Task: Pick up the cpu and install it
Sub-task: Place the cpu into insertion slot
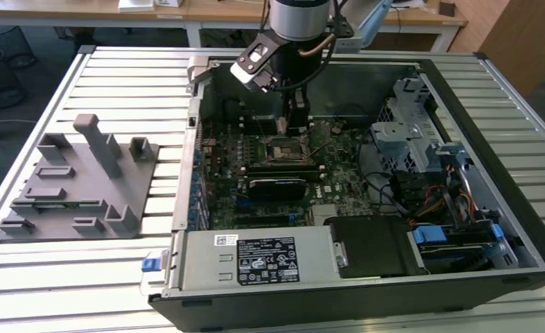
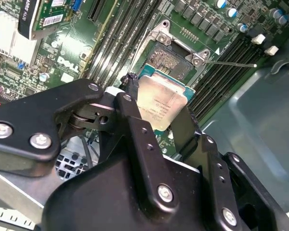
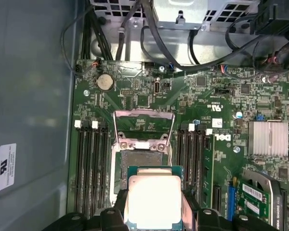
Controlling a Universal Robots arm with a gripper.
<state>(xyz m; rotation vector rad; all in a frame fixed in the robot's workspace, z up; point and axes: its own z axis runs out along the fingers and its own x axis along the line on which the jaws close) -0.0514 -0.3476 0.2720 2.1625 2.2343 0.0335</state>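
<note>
The cpu (image 3: 153, 199), a flat square chip with a silvery top and a green-teal rim, hangs in the air between my black fingers (image 3: 114, 214). My gripper (image 2: 159, 118) is shut on the cpu (image 2: 161, 102) by two opposite edges. Just under and ahead of it lies the motherboard socket (image 3: 139, 161), its metal load frame (image 3: 143, 120) swung open. In the second wrist view the socket (image 2: 171, 60) shows bare beyond the chip. In the exterior view my gripper (image 1: 291, 126) reaches down into the open computer case, directly above the socket (image 1: 286, 149).
The case walls (image 1: 439, 76) surround the board. Memory slots (image 3: 89, 163) flank the socket on both sides, and cables (image 3: 149, 43) and a drive cage sit near it. A grey plastic fixture tray (image 1: 78, 180) lies on the slatted table at the exterior view's left.
</note>
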